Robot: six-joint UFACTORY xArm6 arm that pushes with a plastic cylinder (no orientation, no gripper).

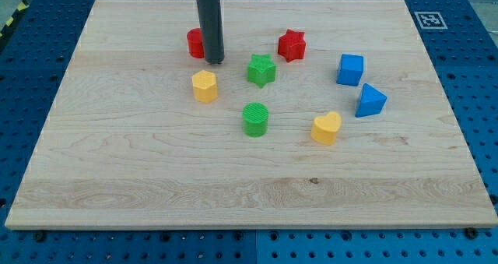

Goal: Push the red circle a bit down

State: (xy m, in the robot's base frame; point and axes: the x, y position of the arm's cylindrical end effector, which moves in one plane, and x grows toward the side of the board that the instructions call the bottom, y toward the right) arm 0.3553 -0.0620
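Rod descends from the view's top edge, and my tip (215, 61) rests on the wooden board (117, 178) just at 4 to 5 o'clock of the red circle (194, 43), touching or nearly touching its side; the rod's shaft hides that block's right portion. I carry no claw, only this rod, so nothing is apart, together or clamped. The red circle sits in the upper left part of the cluster of blocks. At 6 o'clock from my tip, near it, stands the yellow hexagon (205, 86). The green star (261, 70) lies at about 4 o'clock from my tip, and the red star (292, 45) lies at 2 o'clock from the green star. The green cylinder (255, 118) sits at 6 o'clock from the green star. The yellow heart (327, 128) lies at 3 o'clock from the green cylinder. The blue cube (350, 69) and blue triangle (370, 100) stand close together at the view's right, the triangle at 5 o'clock from the cube.
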